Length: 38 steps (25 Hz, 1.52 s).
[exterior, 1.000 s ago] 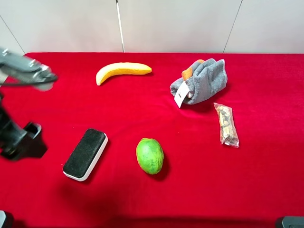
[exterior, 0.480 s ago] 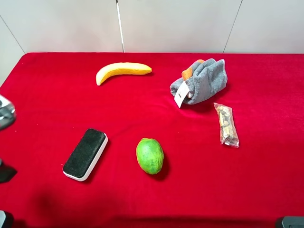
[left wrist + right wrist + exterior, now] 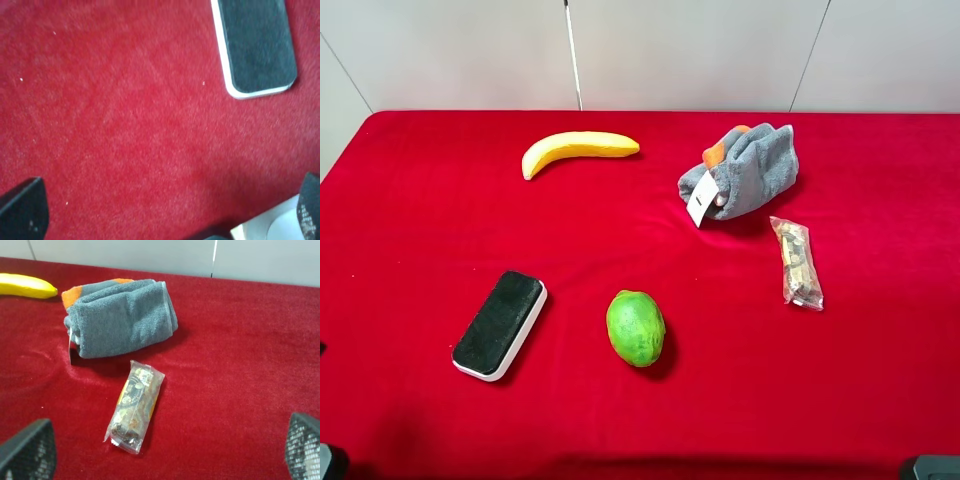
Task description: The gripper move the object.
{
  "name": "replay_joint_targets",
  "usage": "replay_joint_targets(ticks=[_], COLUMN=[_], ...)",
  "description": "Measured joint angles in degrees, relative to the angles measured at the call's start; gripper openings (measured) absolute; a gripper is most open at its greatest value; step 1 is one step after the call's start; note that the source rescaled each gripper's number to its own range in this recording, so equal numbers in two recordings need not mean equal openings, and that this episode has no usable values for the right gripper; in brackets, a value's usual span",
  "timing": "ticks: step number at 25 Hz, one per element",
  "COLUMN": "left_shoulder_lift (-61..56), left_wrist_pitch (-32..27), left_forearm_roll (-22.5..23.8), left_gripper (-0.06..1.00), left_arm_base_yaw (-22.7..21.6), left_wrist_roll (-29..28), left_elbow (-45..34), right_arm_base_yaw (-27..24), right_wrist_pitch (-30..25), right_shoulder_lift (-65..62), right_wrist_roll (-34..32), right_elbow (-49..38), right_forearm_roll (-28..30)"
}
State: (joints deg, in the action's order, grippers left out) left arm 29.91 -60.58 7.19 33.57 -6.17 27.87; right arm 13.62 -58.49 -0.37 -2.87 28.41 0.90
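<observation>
On the red cloth-covered surface point(image 3: 420, 200), seen from the high camera, five things are laid out, with neither arm in that view. At the near left, the board eraser point(image 3: 500, 324) is seen lying flat, black felt upward on its white base, its length set on a slant. Just to its right, apart from it, a green fruit point(image 3: 636, 327) is seen. Toward the far edge, a yellow banana point(image 3: 578, 150) is laid left of centre. Further right, a rolled grey cloth point(image 3: 745, 170) with an orange edge and a white tag is placed, and beside it, nearer the camera, a clear snack packet point(image 3: 797, 262).

In the left wrist view, the left tool point(image 3: 165, 210) is shown spread wide over bare red cloth, empty, the eraser point(image 3: 257, 47) lying well clear of its fingertips point(image 3: 22, 210). In the right wrist view, the right tool point(image 3: 167, 450) is likewise held wide and empty, its tips at the frame's corners, with the packet point(image 3: 135, 407) and cloth point(image 3: 122, 317) ahead of it.
</observation>
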Motion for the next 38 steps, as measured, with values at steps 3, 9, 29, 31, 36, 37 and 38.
replay_joint_targets(ticks=[3,9,29,31,36,37,38], left_shoulder_lift=[-4.0,-11.4,-30.1,-30.1,-30.1,-30.1,-30.1], left_wrist_pitch=[-0.1,-0.1,-0.4,-0.5,-0.5,-0.5,-0.5], left_forearm_roll=[-2.0,-6.1,-8.5,-8.5,-8.5,-8.5,-8.5], left_gripper=[1.00,1.00,1.00,1.00,1.00,1.00,1.00], left_arm_base_yaw=[-5.0,-15.5,-27.7,-27.7,-27.7,-27.7,-27.7], left_wrist_roll=[2.8,8.2,12.8,12.9,13.1,13.1,13.1], left_elbow=[0.0,-0.1,-0.3,-0.3,-0.3,-0.3,-0.3], right_arm_base_yaw=[0.0,0.0,0.0,0.0,0.0,0.0,0.0], right_wrist_pitch=[0.0,0.0,0.0,0.0,0.0,0.0,0.0], right_shoulder_lift=[0.0,0.0,0.0,0.0,0.0,0.0,0.0], right_wrist_roll=[0.0,0.0,0.0,0.0,0.0,0.0,0.0], right_elbow=[0.0,0.0,0.0,0.0,0.0,0.0,0.0], right_forearm_roll=[0.0,0.0,0.0,0.0,0.0,0.0,0.0])
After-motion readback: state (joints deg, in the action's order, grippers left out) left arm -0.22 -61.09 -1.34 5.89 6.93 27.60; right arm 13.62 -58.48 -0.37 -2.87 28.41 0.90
